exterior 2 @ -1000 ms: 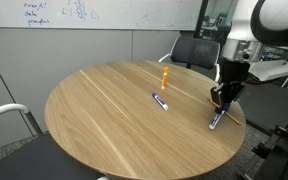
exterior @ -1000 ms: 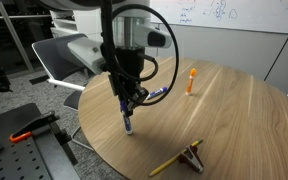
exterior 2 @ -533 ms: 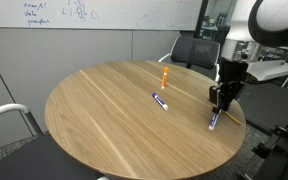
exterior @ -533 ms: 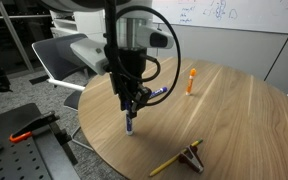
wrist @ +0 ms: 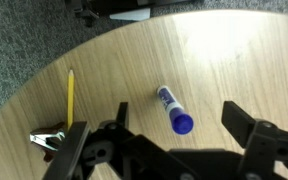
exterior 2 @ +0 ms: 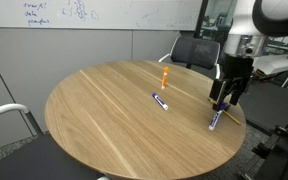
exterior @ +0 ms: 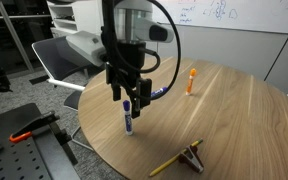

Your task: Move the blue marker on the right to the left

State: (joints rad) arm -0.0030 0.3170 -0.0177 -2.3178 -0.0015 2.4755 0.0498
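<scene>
The blue marker (wrist: 174, 109), a stubby cylinder with a pale printed barrel and a glossy blue cap, stands upright on the round wood-grain table (wrist: 224, 60), near its edge. The black gripper (exterior: 130, 97) hangs directly above it, jaws spread wide to either side and holding nothing. A slim yellow pencil (wrist: 70, 95) lies well apart.

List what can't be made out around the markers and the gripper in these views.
- Print on the blue marker: too blurred to read in the wrist view.
- Slimmer marker: one end is hidden behind the gripper in an exterior view, and it is outside the wrist view.
- Clip: partly covered by the gripper's body in the wrist view.
- Whiteboard writing: too small to read in both exterior views.
</scene>
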